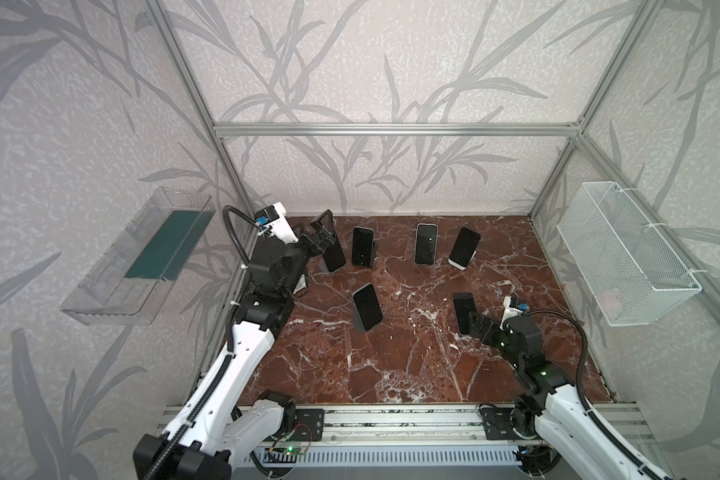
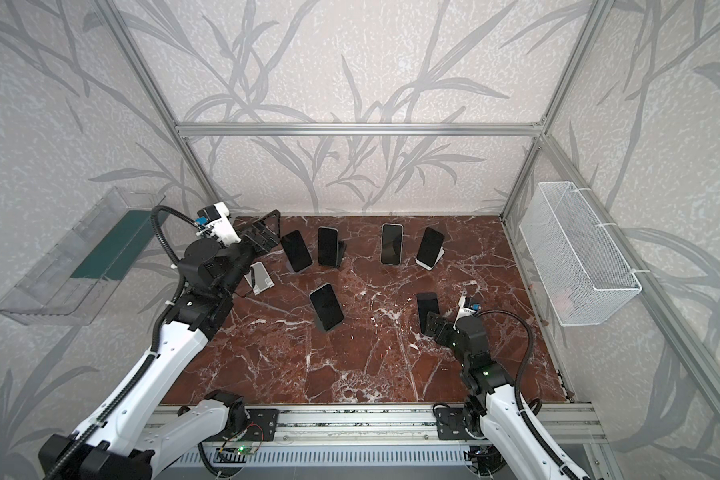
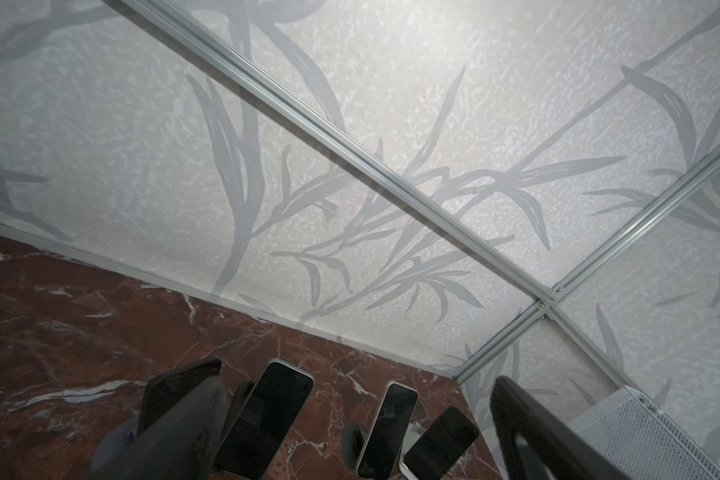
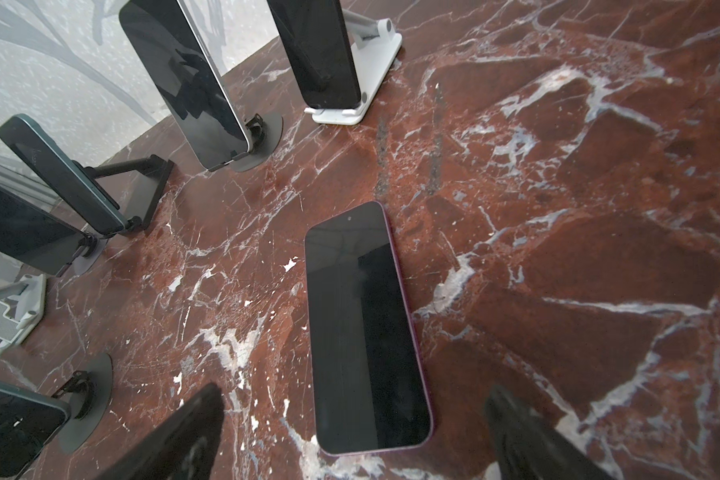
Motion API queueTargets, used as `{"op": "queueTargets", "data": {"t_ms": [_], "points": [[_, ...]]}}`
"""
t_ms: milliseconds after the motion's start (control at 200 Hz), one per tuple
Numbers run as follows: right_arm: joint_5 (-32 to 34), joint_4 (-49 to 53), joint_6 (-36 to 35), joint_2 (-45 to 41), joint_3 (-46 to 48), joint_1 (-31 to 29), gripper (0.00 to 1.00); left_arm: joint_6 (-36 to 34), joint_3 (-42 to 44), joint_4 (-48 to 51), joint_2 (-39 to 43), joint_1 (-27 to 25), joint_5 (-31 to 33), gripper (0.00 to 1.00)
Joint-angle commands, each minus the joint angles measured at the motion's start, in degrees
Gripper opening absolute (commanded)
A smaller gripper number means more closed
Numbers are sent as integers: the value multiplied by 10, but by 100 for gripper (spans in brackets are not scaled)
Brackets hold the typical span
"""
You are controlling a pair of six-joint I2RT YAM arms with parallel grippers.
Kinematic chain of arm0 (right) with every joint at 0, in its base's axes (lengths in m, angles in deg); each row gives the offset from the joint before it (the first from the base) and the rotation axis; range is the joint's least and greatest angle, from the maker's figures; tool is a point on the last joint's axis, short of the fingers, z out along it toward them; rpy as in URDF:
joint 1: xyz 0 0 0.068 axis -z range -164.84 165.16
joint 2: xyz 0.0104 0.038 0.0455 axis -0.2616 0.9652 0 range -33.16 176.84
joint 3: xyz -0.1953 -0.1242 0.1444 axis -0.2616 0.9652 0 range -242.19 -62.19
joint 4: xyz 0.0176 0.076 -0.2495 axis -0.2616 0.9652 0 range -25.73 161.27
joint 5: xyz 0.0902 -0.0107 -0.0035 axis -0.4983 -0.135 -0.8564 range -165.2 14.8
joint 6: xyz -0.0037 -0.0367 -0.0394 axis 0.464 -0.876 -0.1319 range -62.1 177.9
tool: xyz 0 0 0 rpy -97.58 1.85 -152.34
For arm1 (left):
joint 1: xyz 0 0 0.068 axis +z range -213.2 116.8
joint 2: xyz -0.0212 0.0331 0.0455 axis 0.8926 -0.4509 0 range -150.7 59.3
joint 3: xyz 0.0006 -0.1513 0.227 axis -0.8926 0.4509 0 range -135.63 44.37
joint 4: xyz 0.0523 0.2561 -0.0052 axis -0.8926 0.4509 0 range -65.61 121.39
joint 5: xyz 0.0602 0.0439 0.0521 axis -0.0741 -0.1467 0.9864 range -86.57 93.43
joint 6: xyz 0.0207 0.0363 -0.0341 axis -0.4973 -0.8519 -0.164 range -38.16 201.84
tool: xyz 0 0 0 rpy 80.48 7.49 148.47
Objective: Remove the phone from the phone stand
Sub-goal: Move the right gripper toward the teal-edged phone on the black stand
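The near end of the black-screened, magenta-rimmed phone lying flat (image 4: pixel 366 332) on the red marble tabletop (image 1: pixel 412 365) is covered in both top views by the right gripper (image 4: pixel 356 392). The right wrist view shows this flat phone whole, between two dark fingers spread wide on either side and clear of it.

Far back and left of the flat phone, the left gripper (image 2: pixel 272 233) hangs with its jaws equally wide apart. It is much higher than the dark propped phone (image 2: pixel 296 251) at the left end of the back row. In a top view the fingers overlap that phone's upper half. In the left wrist view one blurred finger (image 3: pixel 184 424) covers the lower part of it, but the finger is well clear of the phone. Its round-based grey stand (image 4: pixel 87 261) shows only as a sliver under the phone.

An empty white folding stand (image 2: pixel 260 279), left of the flat phone, is largely hidden by the left arm.

Three more propped phones stand behind the flat phone:
- a teal-edged phone on a black angular stand (image 4: pixel 59 174)
- a silver-rimmed phone on a dark disc base (image 4: pixel 184 79)
- a black phone on a white stand (image 4: pixel 316 50), cut off at the frame edge in the right wrist view

Another dark phone on a dark disc (image 1: pixel 367 306) stands left of the flat phone. A white wire basket (image 1: pixel 624 249) hangs on the wall to the right of the flat phone. Something pale pink inside it is too faint to identify.
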Motion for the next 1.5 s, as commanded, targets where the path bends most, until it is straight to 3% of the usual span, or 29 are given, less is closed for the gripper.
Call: {"op": "queueTargets", "data": {"t_ms": [0,115,245,375,560,730,935,1145,1495], "points": [[11,-33,-17,-2,-5,-12,97,-11,9,-77,6,-2,-79,98],[-18,-52,-31,-4,-4,-22,98,-1,5,-63,8,-2,-78,96],[-18,-76,-40,15,1,-29,98,67,47,-55,24,12,-18,95],[-28,-69,-39,27,-18,-34,98,108,58,13,33,24,41,94],[-14,14,-78,32,-125,-93,95,129,41,45,18,36,8,92],[28,75,-105,79,-238,-208,95,142,45,38,12,35,-17,90],[94,95,-113,158,-328,-327,97,96,30,62,-7,45,-1,90],[33,93,-120,254,-395,-365,99,70,13,90,-35,54,15,90],[43,76,-166,422,-509,-418,99,91,11,91,-62,75,-2,90]]}}
